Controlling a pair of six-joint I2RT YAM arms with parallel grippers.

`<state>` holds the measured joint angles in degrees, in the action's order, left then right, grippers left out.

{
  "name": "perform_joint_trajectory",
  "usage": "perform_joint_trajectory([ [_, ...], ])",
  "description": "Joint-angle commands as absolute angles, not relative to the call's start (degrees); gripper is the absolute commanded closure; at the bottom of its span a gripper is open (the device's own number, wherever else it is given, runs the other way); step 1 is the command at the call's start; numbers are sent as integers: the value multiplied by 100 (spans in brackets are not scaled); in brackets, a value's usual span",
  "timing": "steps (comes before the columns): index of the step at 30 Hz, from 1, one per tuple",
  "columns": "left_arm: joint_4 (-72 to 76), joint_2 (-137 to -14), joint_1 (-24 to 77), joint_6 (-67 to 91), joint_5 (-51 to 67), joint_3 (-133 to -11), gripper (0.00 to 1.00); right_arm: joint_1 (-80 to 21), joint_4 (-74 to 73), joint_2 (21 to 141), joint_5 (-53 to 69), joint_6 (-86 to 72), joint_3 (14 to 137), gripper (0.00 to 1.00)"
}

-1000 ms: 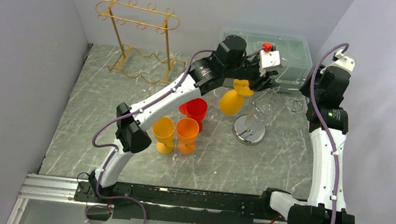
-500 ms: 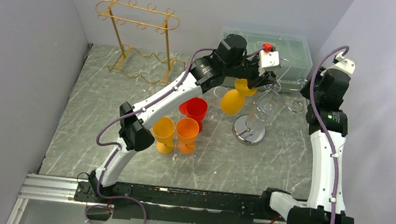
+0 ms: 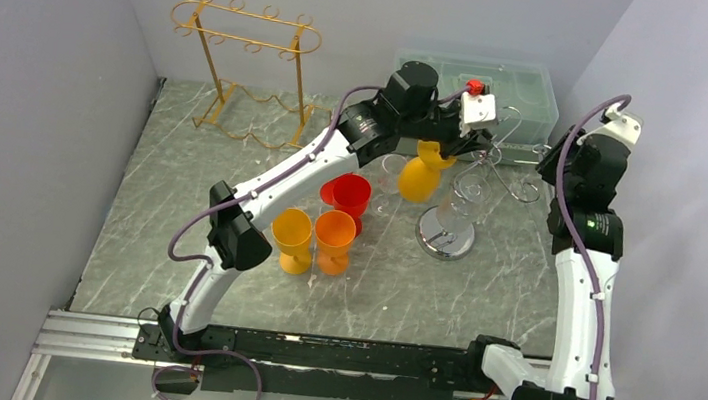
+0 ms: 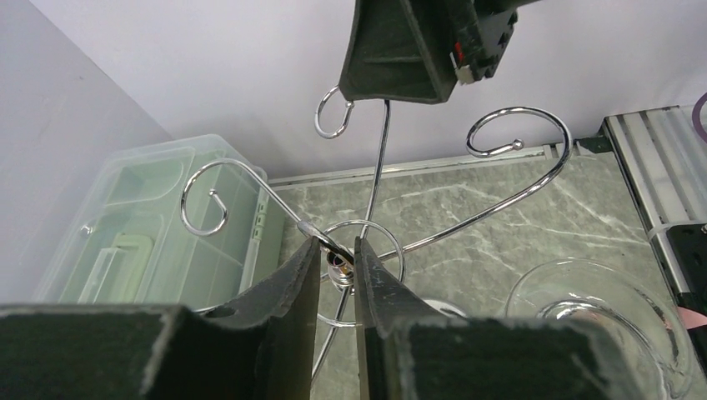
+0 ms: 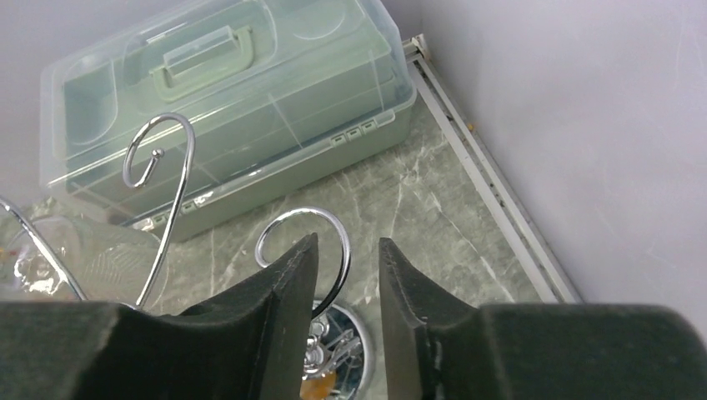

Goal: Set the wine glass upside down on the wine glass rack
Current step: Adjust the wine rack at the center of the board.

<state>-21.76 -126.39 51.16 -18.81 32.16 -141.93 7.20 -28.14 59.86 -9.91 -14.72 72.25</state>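
Left hand (image 3: 482,146) at the top of the chrome wine glass rack (image 3: 444,239), yellow wine glass (image 3: 417,179) tilted just beside it, right hand (image 3: 546,160) near its outer hooks, red cup (image 3: 351,195) and orange cups (image 3: 334,238) on the counter (image 3: 179,200), gold rack (image 3: 244,43) behind

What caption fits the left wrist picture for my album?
Left claw pinches a wire of the chrome rack, clear wine glass nearby.

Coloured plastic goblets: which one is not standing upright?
The yellow plastic goblet beside the chrome wire rack: tilted, while the red goblet and two orange goblets stand upright.

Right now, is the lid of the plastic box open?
No, the plastic box has its lid shut flat along the whole rim.
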Motion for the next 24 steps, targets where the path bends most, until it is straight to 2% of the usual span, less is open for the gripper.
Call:
perform_joint_trajectory([
  [1, -2157, -12344, 5087, -2184, 3256, -13947, 81, 607, -3433, 6079, -515, -1521, 7935, 62],
  [10, -2316, -12438, 5122, -2241, 3282, -14145, 81, 606, -3477, 6992, -586, -1312, 9068, 61],
  [18, -2250, -12391, 5119, -2281, 3312, -14046, 82, 622, -3350, 7431, -415, -1241, 8804, 61],
  [24, -2186, -12416, 5120, -2274, 3270, -14036, 82, 657, -3260, 7324, -514, -1224, 8495, 67],
])
